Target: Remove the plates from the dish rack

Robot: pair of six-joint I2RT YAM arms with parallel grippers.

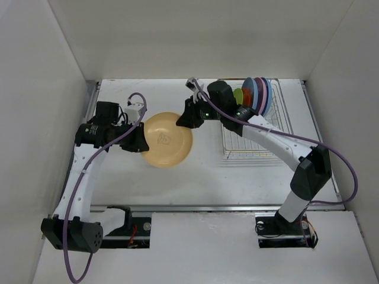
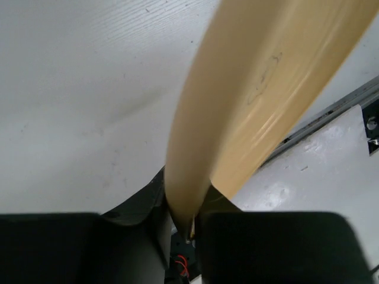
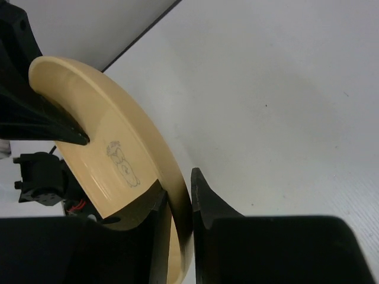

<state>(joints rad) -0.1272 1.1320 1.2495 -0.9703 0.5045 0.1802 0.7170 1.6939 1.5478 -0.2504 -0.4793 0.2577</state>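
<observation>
A pale yellow plate [image 1: 169, 139] with a small drawing on its face hangs over the table between both grippers. My left gripper [image 1: 139, 140] is shut on its left rim; in the left wrist view the plate [image 2: 254, 100] runs edge-on out of the gripper [image 2: 189, 228]. My right gripper [image 1: 190, 115] is closed on its right rim; in the right wrist view the rim [image 3: 118, 160] fills the space between the gripper's [image 3: 180, 201] fingers. The silver wire dish rack [image 1: 254, 151] stands at the right. Green, orange, pink and blue plates [image 1: 257, 94] stand on edge at its far end.
White walls enclose the table on the left, back and right. The near part of the rack holds no plates. The arm bases sit at the near edge, beyond a metal rail [image 2: 331, 115].
</observation>
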